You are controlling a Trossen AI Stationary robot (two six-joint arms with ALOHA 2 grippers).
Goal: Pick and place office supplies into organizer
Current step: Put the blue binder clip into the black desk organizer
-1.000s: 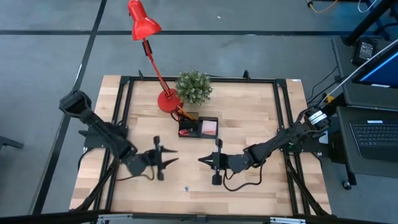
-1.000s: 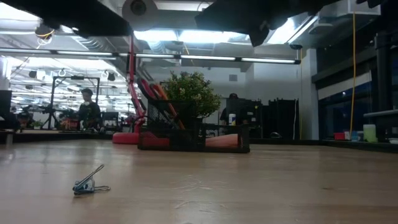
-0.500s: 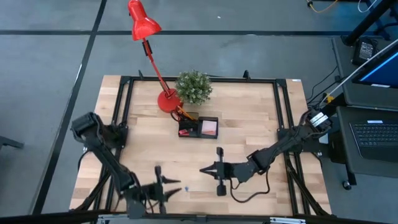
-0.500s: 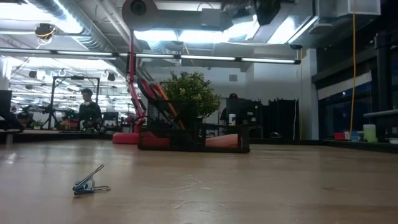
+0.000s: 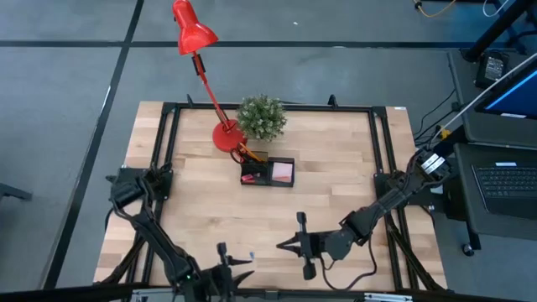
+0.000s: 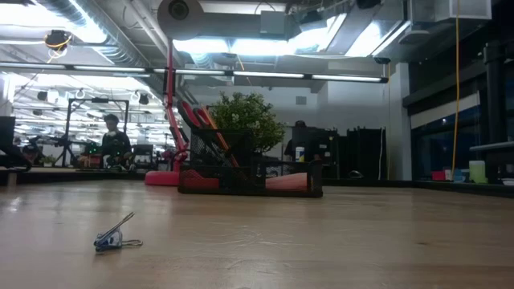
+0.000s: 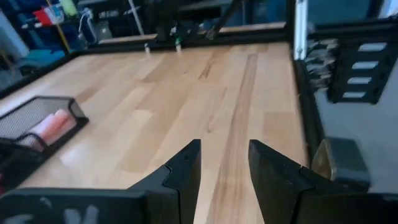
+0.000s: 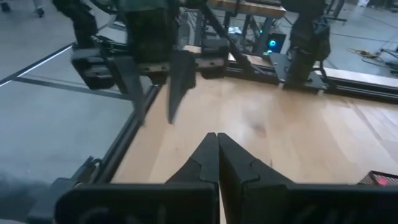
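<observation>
We see the left hand [image 5: 228, 270] at 7 o'clock on the counter [image 5: 336, 168], its fingers apart and holding nothing. A small blue clip [image 6: 112, 236] lies just beside it. The organizer [image 5: 268, 172] stands at 12 o'clock, with the pink pad [image 5: 283, 172] inside. The right hand [image 5: 295, 245] is at 5 o'clock, fingers pressed together, empty.

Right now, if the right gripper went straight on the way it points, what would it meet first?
Most likely the left gripper, open, straight ahead of the shut right gripper over the table; how far is unclear.
</observation>
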